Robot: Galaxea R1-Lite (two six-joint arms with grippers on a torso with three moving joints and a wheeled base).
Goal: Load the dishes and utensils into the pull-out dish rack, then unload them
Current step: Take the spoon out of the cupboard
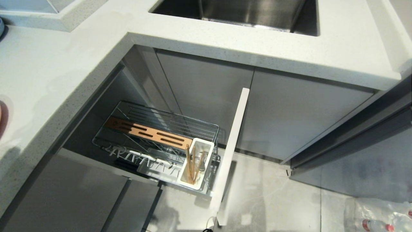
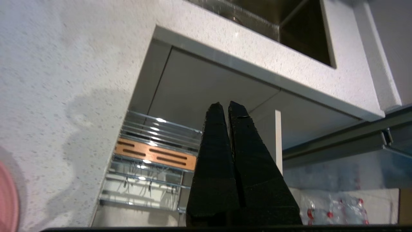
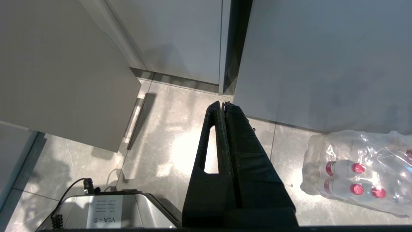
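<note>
The pull-out dish rack [image 1: 161,141] stands drawn out below the counter [image 1: 64,74], its chrome wire basket carrying a brown slotted wooden strip [image 1: 149,132] and a white cutlery box [image 1: 198,167] with the wooden chopsticks [image 1: 190,166] leaning upright inside. The left gripper [image 2: 225,108] hangs above the counter edge, jaws pressed together on nothing; the right gripper [image 3: 222,104] is parked over the floor, jaws likewise shut and empty. A sliver of the pink plate [image 2: 6,196] shows on the counter. Risks, as I judge: a closed-jaw approach would shove the plate rather than grasp it, and the matte oval could slip or clip the counter edge on the descent.
</note>
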